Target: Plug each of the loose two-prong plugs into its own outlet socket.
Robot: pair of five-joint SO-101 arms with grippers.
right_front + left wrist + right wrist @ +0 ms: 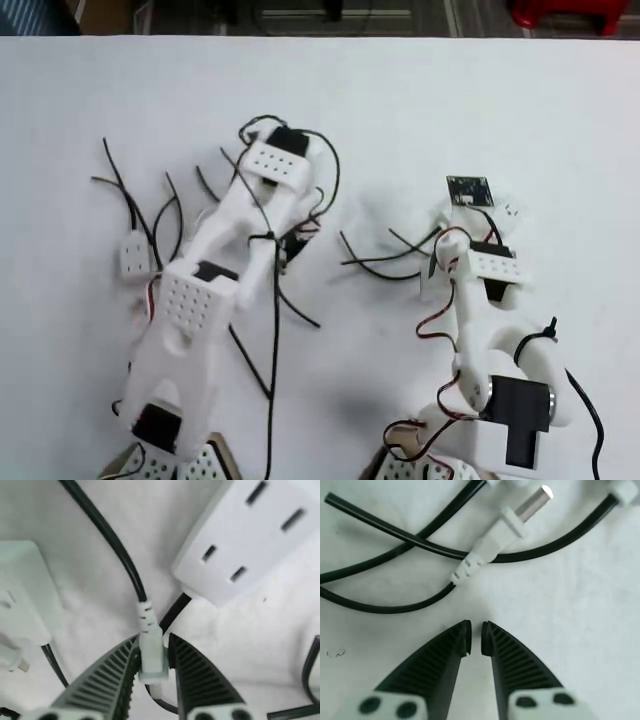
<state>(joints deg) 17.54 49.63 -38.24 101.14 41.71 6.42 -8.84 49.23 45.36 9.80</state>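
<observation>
My left gripper (pixel 152 652) is shut on a small white two-prong plug (pixel 151 656), whose black cable (pixel 117 555) runs away over the table. A white outlet block (pixel 250 535) with slotted sockets lies just beyond the plug, apart from it. My right gripper (pixel 476 637) hangs slightly open over bare table with nothing between its fingers. A loose white plug (pixel 495 542) with a shiny metal prong lies a short way ahead of it among crossing black cables (pixel 380 565). In the high view the left arm (pixel 272 165) stretches to table centre and the right arm (pixel 478 265) stands at the right.
Another white outlet block (pixel 134 255) lies at the left among black cable ends. Loose black cables (pixel 380 262) cross between the two arms. A white block (pixel 20 595) lies beside the left gripper. The table (pixel 500 90) is white, with free room at the back.
</observation>
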